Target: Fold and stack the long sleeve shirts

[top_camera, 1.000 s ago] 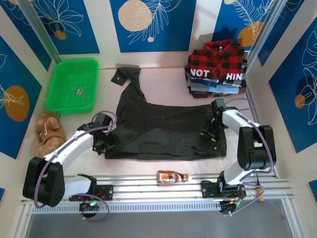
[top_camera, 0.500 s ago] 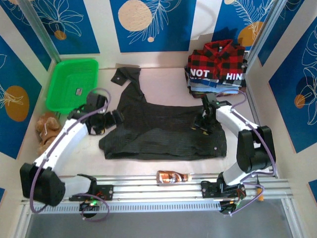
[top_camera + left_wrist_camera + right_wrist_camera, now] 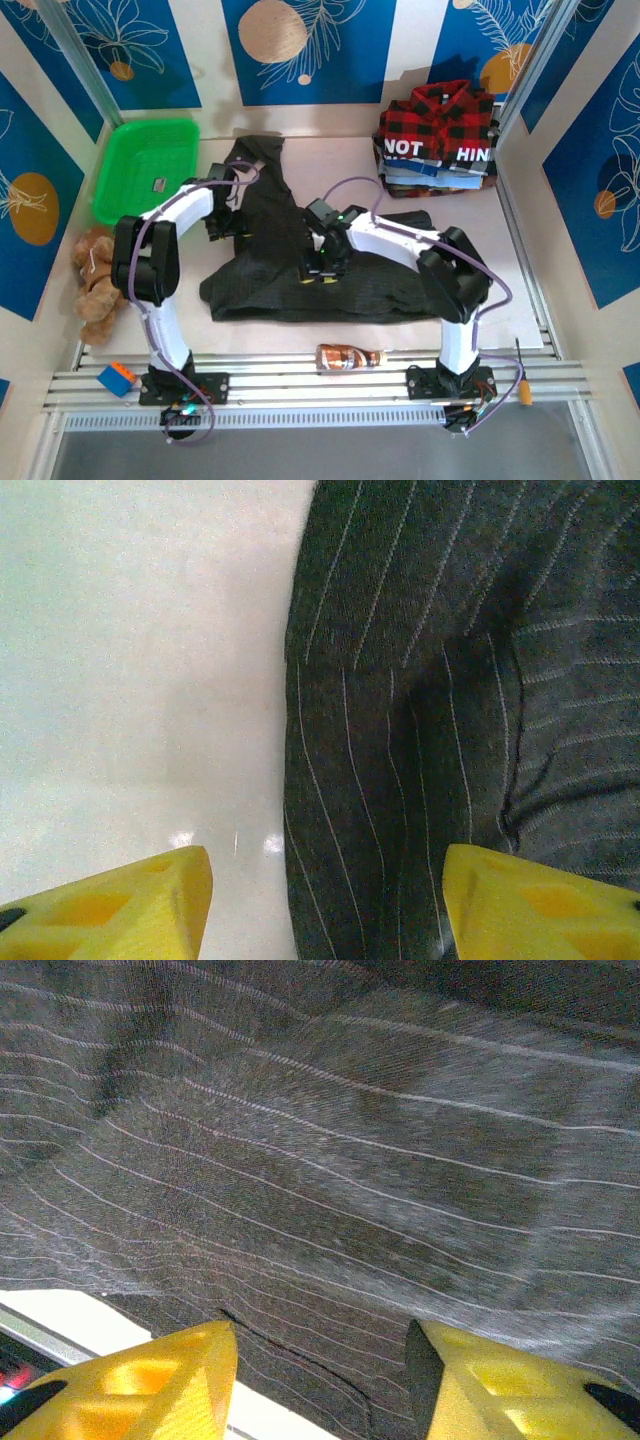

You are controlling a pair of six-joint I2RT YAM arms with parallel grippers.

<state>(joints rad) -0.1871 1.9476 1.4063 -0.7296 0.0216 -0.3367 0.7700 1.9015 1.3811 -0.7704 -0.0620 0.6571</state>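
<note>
left tool (image 3: pixel 325 895) (image 3: pixel 222 212): yellow fingers apart, nothing clamped; one over bare desk (image 3: pixel 130 660), other over charcoal shirt (image 3: pixel 420 680), cloth edge between them
right tool (image 3: pixel 320 1370) (image 3: pixel 318 268): yellow fingers apart, no clamp seen; close above middle of charcoal shirt
charcoal shirt (image 3: pixel 270 285): mid desk, spread out and rumpled, one narrow part running up toward far edge; dark woven cloth, fine pale pinstripes
writing: "NOT" and "HIN" in white block letters on the plaid shirt in the stack (image 3: pixel 435 165); rest cut off
plaid shirt (image 3: pixel 440 108): red-and-black check, collared, folded, on top of stack at back right of desk
stack: folded cloth layers, blue-grey ones under the plaid one
green basket (image 3: pixel 148 126): plastic, rectangular, back left; holds one small flat item (image 3: pixel 158 184), too small to tell
plush toy (image 3: pixel 98 272): brown, fuzzy, left of desk, nearer than basket
bottle (image 3: pixel 350 357): brown, lying on its side on near metal rail (image 3: pixel 260 362); label unreadable
</note>
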